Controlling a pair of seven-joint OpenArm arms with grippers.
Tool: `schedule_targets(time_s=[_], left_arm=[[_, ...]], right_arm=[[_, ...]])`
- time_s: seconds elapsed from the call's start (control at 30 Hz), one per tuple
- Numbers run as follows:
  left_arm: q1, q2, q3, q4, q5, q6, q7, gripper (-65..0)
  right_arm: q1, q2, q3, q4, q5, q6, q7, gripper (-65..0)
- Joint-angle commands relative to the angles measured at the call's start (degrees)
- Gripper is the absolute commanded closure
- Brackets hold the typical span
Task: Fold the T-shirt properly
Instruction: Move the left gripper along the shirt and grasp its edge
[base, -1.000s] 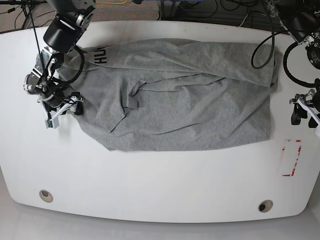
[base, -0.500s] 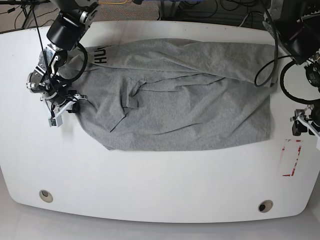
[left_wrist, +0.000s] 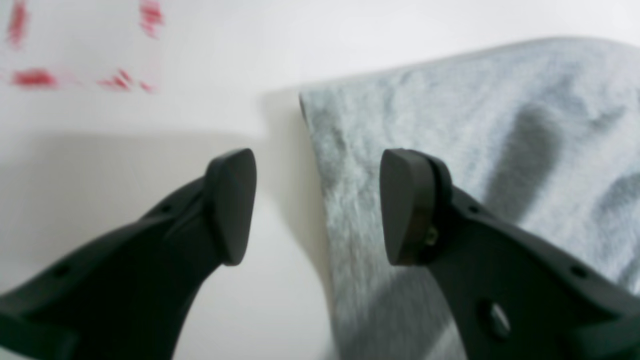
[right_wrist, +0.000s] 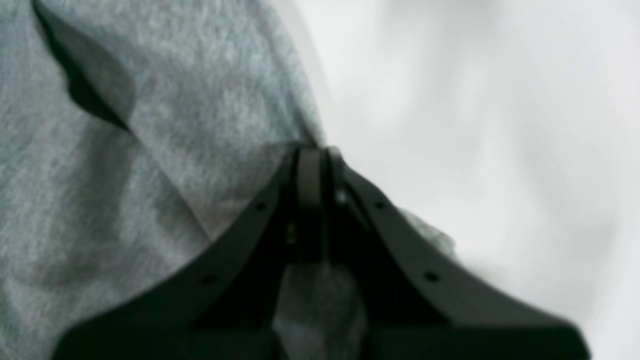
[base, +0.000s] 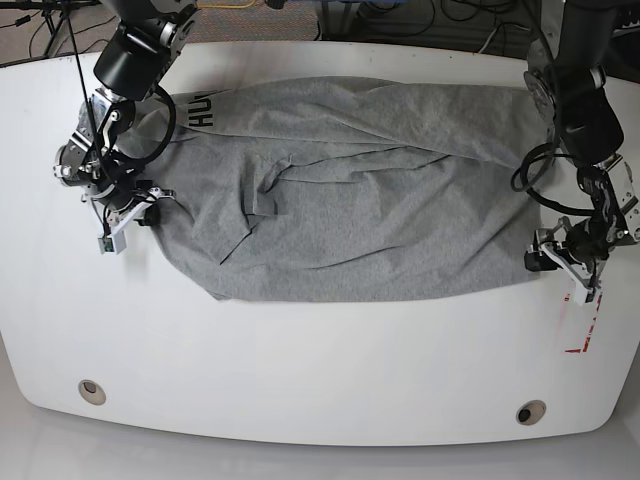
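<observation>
Grey T-shirt (base: 370, 210) spread out wide across the middle of the white worktop (base: 300, 360), pretty rumpled, with a long fold running along the far edge and a bunch of creases toward the left half. Dark block letters (base: 201, 108) showing at the far left corner, partly tucked into the fold. Near edge mostly straight, right edge ending just short of some red marks (base: 585, 315) on the worktop. Over on the left side of the base view, right gripper (base: 140, 205) down at the shirt's left edge, fingers pinched tight together on a bit of the grey fabric; in the right wrist view, cloth (right_wrist: 150, 150) bunched right at the closed fingertips and more of it visible underneath between the finger bases. On the right side of the base view, left gripper (base: 560, 255) low at the near right corner of the shirt, fingers set moderately apart and holding nothing. In the left wrist view, shirt corner (left_wrist: 450, 125) lying flat, its edge running between the two fingers (left_wrist: 232, 205), one over bare worktop and the other over fabric; can't tell if either actually touches. Red marks blurry at the far left of that view too. Two small round holes (base: 92, 391) near the front edge of the worktop, cables (base: 440, 20) off past the far side.
</observation>
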Motion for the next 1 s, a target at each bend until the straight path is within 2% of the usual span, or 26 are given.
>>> schedule_targets(time_s=[0.0,0.13,0.3,0.57,0.67,0.8,0.9,0.97], left_arm=[[-1.7,-1.0,0.0,-3.1,-0.7,0.0,-3.1,-37.2],[-2.0,-1.1,0.0,-5.9,-0.8,1.4,-4.7,-37.2],[-2.0,-0.7,0.0,-6.3,-1.0,1.1,-4.7,-37.2],[-2.0,2.5,1.3,-6.3,-0.8,0.8,-4.7,-35.1],[-2.0,2.8,3.3,-6.3,-0.9,0.9,-5.1,-25.0],[-2.1,2.9,5.5,-6.3,-0.9,1.1,-6.0,-7.6],[-2.0,2.9,6.7,-6.3,-0.9,1.2,-7.5,0.0],[-2.0,2.9,7.0,-6.2,-0.9,1.2,-7.9,0.0]], right_arm=[[0.8,0.6,-0.1,0.8,-0.7,0.1,-0.8,-0.8],[0.8,0.6,-0.1,0.8,-0.7,0.1,-0.8,-0.8],[0.8,0.6,-0.1,0.8,-0.7,0.1,-0.8,-1.0],[0.8,0.6,-0.1,0.8,-0.5,0.1,-0.8,-1.1],[0.8,0.6,-0.1,0.8,-0.7,0.1,-0.8,-1.1],[0.8,0.6,-0.2,0.8,-0.7,0.1,-0.8,-1.0],[0.8,0.7,-0.2,1.4,-0.7,0.1,-1.0,-0.8],[0.8,0.7,-0.2,2.8,-0.7,0.1,-1.0,-0.8]])
